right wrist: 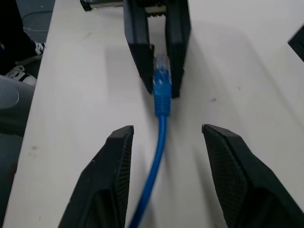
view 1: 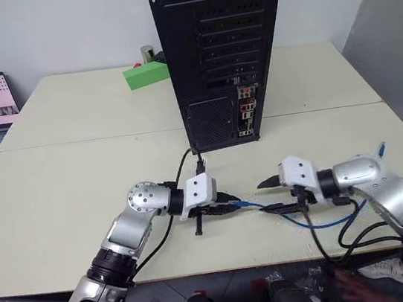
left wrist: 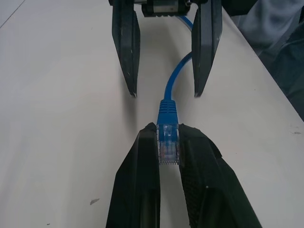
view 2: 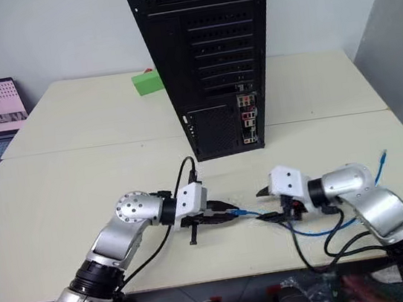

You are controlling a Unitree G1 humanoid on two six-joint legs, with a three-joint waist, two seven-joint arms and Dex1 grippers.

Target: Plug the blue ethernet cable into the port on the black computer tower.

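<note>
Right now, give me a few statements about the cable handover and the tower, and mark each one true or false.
1. The left gripper is shut on the clear plug of the blue ethernet cable. True.
2. The right gripper is clamped on the cable. False: its fingers stand apart on either side of the cord, not touching it.
3. The plug is already seated in the black computer tower. False: it sits between the left gripper's fingers, well short of the tower.
4. The tower's perforated rear with its connector strip faces the robot. True.
5. A green block lies to the right of the tower. False: it lies to the tower's left, farther back on the table.
</note>
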